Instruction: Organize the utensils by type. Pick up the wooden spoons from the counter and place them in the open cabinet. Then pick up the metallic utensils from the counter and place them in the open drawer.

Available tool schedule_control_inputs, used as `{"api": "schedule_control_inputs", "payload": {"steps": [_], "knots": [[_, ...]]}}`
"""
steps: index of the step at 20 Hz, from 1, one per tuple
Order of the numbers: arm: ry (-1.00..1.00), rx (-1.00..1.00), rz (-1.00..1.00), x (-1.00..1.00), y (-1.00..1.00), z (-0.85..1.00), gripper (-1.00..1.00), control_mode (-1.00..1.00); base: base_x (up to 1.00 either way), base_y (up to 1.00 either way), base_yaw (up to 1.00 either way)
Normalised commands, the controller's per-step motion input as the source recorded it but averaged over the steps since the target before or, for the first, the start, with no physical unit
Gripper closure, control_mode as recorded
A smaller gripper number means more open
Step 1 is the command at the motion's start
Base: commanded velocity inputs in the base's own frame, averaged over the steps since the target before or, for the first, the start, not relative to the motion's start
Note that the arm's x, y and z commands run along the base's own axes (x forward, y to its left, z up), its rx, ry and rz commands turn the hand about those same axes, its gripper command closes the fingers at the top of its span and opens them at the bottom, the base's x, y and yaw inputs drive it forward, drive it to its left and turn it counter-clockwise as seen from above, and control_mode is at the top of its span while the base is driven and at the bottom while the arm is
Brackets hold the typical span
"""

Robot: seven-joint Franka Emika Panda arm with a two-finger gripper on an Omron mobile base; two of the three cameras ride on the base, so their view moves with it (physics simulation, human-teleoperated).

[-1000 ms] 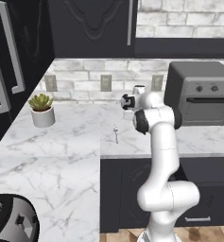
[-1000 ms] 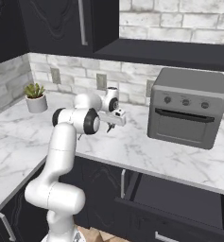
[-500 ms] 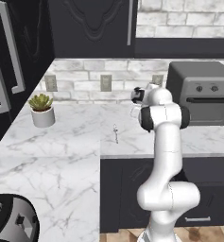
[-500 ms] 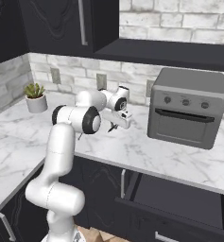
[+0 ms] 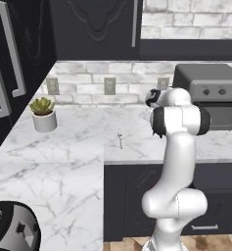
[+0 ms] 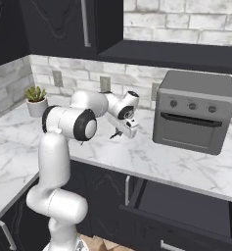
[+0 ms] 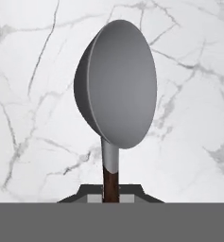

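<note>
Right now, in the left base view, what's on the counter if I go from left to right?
Potted plant → thin silver utensil → robot arm → grey toaster oven.

Grey-headed ladle (image 7: 116, 85) (reddish handle) held above marble counter (image 7: 189, 118).

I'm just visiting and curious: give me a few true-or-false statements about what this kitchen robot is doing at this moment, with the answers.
1. The gripper holds a grey-headed ladle by its dark reddish handle. True.
2. A thin silver utensil lies on the counter. True.
3. The ladle already sits in the open drawer. False: it is held above the counter.
4. A potted plant hangs from the gripper. False: it stands on the counter by the wall.
</note>
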Motion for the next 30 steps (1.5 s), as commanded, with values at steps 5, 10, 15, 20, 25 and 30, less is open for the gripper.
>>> {"api": "schedule_control_inputs", "payload": {"steps": [5,10,15,20,25,30], "knots": [[-0.03,-0.05,-0.37,-0.48,0.01,0.13,1.0,-1.0,0.0,0.0,0.0],[0.12,-0.15,-0.36,-0.12,-0.06,0.22,1.0,-1.0,0.0,0.0,0.0],[0.19,-0.11,-0.26,-0.29,-0.38,0.04,1.0,-1.0,0.0,0.0,0.0],[0.14,-0.03,-0.19,-0.2,-0.59,0.0,1.0,-1.0,0.0,0.0,0.0],[0.06,0.0,-0.08,-0.26,-0.74,-0.01,1.0,-1.0,0.0,0.0,0.0],[0.0,0.0,-0.02,-0.44,-0.8,-0.13,1.0,-1.0,0.0,0.0,0.0]]}}
